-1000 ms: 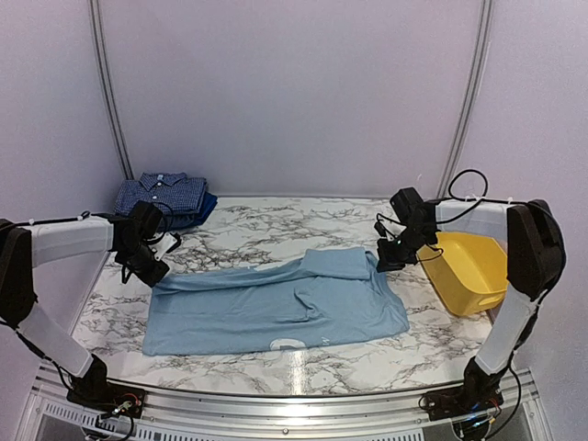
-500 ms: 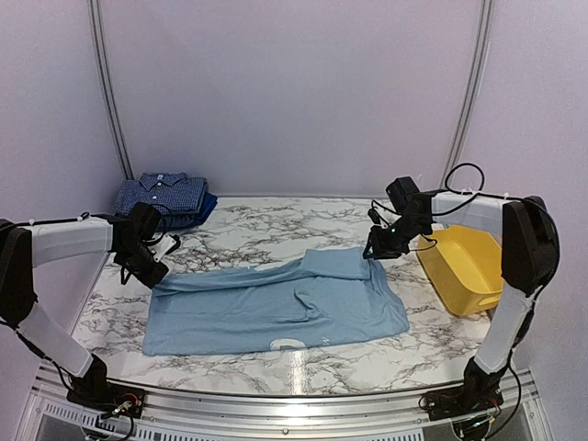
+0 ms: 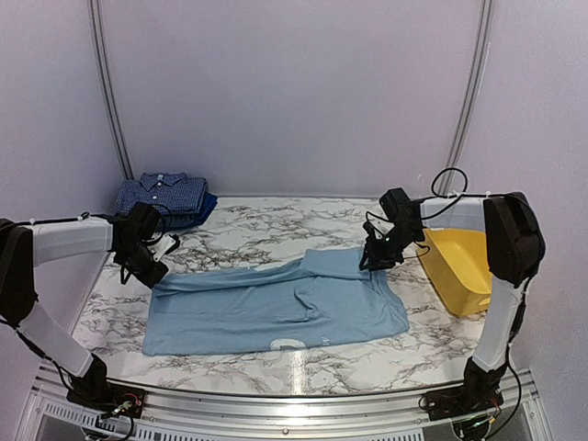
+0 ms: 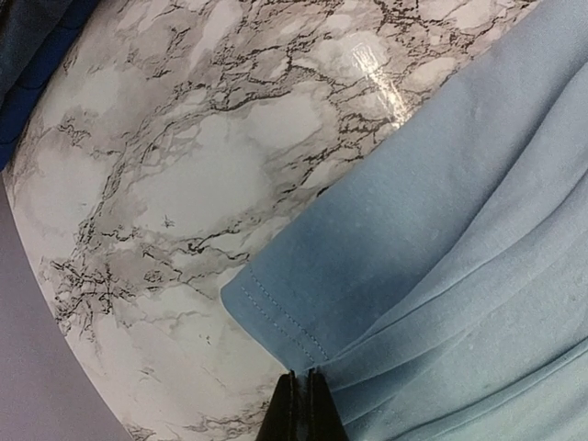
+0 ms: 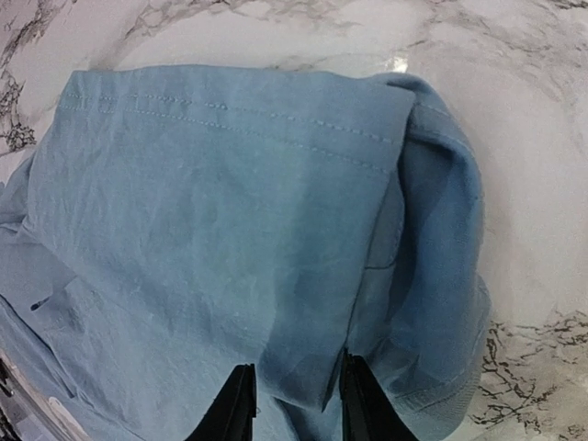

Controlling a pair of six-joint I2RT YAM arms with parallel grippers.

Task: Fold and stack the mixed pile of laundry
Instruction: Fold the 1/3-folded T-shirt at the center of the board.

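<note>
A plain light-blue T-shirt (image 3: 276,308) lies spread across the marble table, its right sleeve folded over the body. My left gripper (image 3: 158,274) is shut on the stitched hem corner of its left sleeve (image 4: 276,317); in the left wrist view the gripper (image 4: 303,378) pinches the cloth right at the table. My right gripper (image 3: 369,262) stands open low over the folded right sleeve. Its jaws (image 5: 299,386) straddle a fold of the T-shirt (image 5: 211,220). A folded navy checked shirt (image 3: 163,195) rests on a dark-blue piece (image 3: 200,211) at the back left.
A yellow plastic tub (image 3: 464,266) stands at the right edge, just beyond my right arm. The folded stack sits in the back left corner, and its dark edge (image 4: 28,46) shows in the left wrist view. White walls close in the table.
My right gripper has opened and moved left from beside the tub onto the T-shirt's right sleeve. The left gripper has held still, shut on the sleeve hem.
</note>
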